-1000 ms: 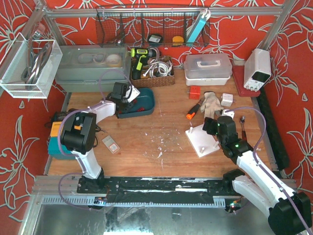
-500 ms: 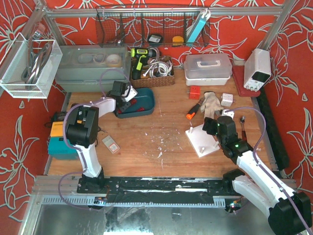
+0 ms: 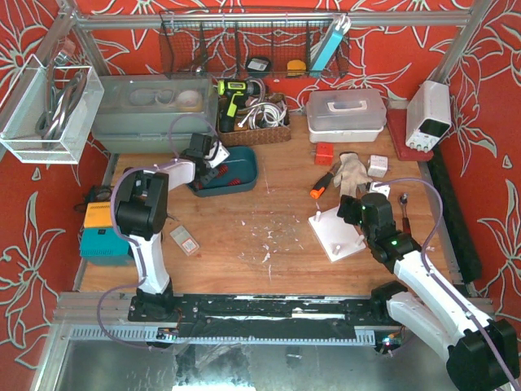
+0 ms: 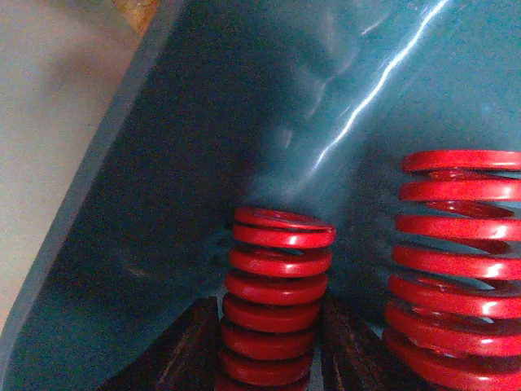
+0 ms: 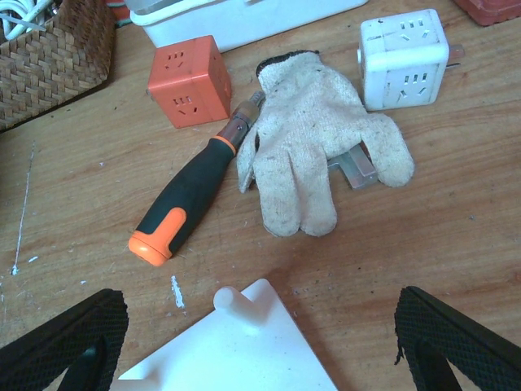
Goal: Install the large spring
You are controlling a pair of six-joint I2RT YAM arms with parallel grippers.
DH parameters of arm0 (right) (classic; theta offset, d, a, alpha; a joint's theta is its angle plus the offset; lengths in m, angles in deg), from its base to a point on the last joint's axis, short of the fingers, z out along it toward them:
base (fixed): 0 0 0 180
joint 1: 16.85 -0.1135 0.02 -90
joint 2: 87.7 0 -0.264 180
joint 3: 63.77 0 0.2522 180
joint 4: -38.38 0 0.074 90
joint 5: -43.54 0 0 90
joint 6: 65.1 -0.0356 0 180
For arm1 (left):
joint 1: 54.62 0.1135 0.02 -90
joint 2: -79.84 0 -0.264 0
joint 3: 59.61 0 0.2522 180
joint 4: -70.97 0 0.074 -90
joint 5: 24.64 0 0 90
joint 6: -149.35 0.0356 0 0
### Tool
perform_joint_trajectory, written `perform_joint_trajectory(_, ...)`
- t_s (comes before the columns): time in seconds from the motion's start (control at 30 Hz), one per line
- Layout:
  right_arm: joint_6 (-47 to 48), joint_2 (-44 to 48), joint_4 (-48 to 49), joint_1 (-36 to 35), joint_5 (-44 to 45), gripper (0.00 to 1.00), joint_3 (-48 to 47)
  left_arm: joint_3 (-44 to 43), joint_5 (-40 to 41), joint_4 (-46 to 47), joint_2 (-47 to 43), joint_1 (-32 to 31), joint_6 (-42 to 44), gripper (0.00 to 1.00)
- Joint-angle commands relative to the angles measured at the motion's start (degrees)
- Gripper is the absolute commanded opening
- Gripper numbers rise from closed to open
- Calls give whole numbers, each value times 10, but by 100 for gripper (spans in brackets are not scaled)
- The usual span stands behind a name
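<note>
In the left wrist view the left pincer is closing on the narrower red coil spring, a pad at each side, inside the teal plastic tray. The wider red coil spring at the frame's right looks like the large one. It is probably stiff, weighty and glossy-slick, so grip it across the middle coils. The right pincer gapes wide and empty over the white pegged plate.

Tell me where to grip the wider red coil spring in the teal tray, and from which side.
Grip the wider red coil spring across its coiled sides near mid-length, approaching from above, the way the left tool is closing on the narrower red coil spring beside it. Its round sides offer two opposed faces for the fingers.
</note>
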Motion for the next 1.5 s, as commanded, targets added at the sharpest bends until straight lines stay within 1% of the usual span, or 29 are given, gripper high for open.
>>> perform_joint_trajectory(0.0,5,7,2,-4,17,91,-7,-5,0,-23,22,1,4,37)
perform_joint_trajectory(0.1,5,7,2,-4,18,91,-7,-5,0,-22,22,1,5,36)
perform_joint_trajectory(0.27,5,7,2,-4,19,91,-7,-4,-15,-28,24,1,7,30)
perform_joint_trajectory(0.4,5,8,1,-4,21,91,-8,-1,-23,-33,20,1,7,20)
perform_joint_trajectory(0.53,5,13,-2,-4,24,91,-9,3,-28,-33,7,1,7,12)
perform_joint_trajectory(0.7,5,17,-1,-4,24,91,-7,10,-58,-30,-18,1,-8,11)
perform_joint_trajectory(0.8,3,17,-1,-3,24,91,-7,15,-64,-34,-33,0,-12,8)
perform_joint_trajectory(1.07,7,23,-6,-4,31,91,-9,42,-89,-6,-103,-4,-35,2)
perform_joint_trajectory(1.17,8,29,-9,-4,34,91,-10,60,-107,15,-136,-5,-41,0)
perform_joint_trajectory(1.33,11,37,-13,-4,36,91,-10,92,-127,58,-191,-7,-63,0)
perform_joint_trajectory(1.47,16,37,-14,-3,28,91,-17,141,-169,122,-260,-17,-94,0)
